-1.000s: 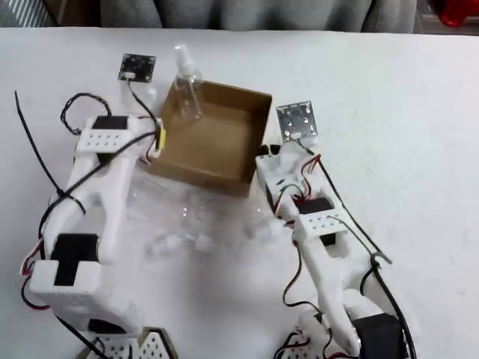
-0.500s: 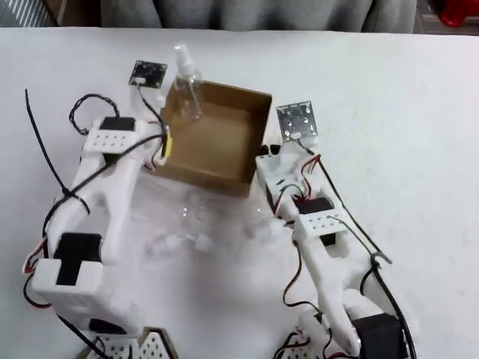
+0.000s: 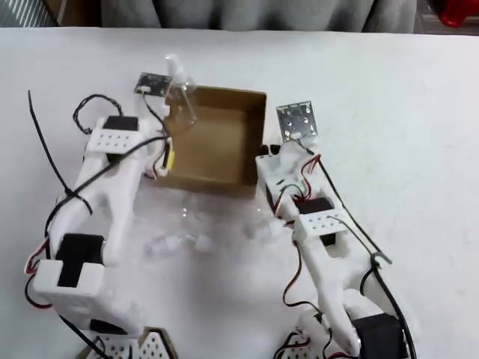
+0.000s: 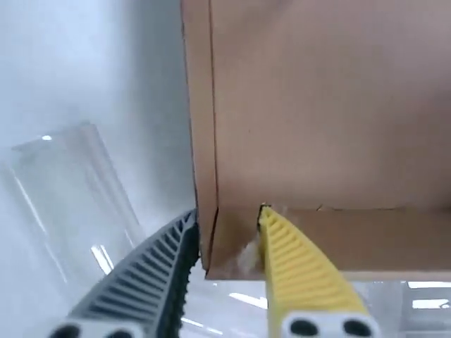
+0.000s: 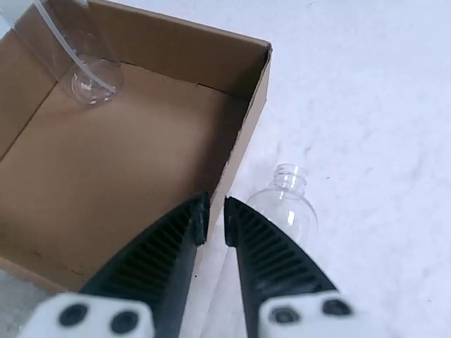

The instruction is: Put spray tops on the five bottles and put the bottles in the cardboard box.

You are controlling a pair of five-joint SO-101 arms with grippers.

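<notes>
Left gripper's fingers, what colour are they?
The fingers are yellow and dark grey, best seen in the left wrist view, astride the cardboard box wall.

Robotics lab bench or maker's workspace, not a home or a shop. I work at a plain white table (image 3: 389, 112), seen from above. My left arm (image 3: 97, 202) and my right arm (image 3: 318, 224) are white printed plastic with black motor blocks showing. Loose red and black wires (image 3: 294, 196) loop along them uncovered, and a bare circuit board (image 3: 296, 121) sits out in the open at each wrist. Along the table's far edge there is grey fabric (image 3: 247, 13), like a curtain or backdrop, with something red (image 3: 458, 11) in the corner. The cardboard box (image 3: 217, 142) between my arms is plain brown.
</notes>
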